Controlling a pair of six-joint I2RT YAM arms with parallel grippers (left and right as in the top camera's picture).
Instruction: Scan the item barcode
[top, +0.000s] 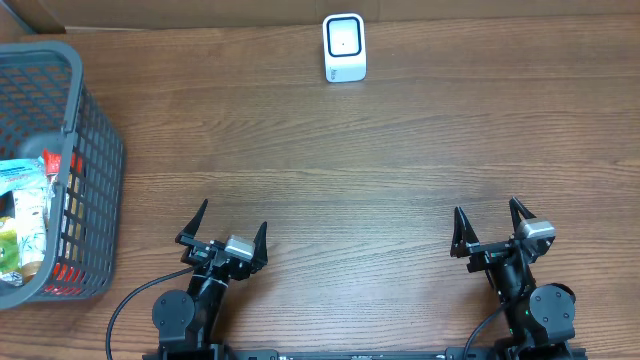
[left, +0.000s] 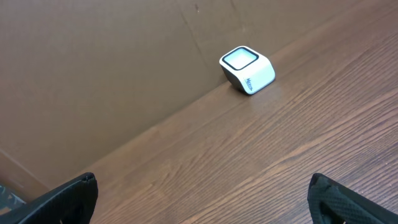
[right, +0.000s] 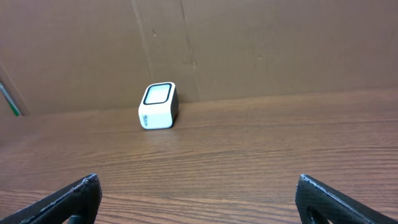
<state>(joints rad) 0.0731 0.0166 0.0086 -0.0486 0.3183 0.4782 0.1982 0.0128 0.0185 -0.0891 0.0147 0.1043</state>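
A white barcode scanner with a dark-rimmed window stands at the far middle of the wooden table; it also shows in the left wrist view and the right wrist view. Packaged items lie in the grey mesh basket at the left; no barcode is visible on them. My left gripper rests open near the front left, its fingertips wide apart over bare wood. My right gripper is open near the front right, nothing between its fingertips.
A brown cardboard wall runs behind the scanner along the table's far edge. The basket sits to the left of my left arm, about a hand's width away. Bare wood stretches between the grippers and the scanner.
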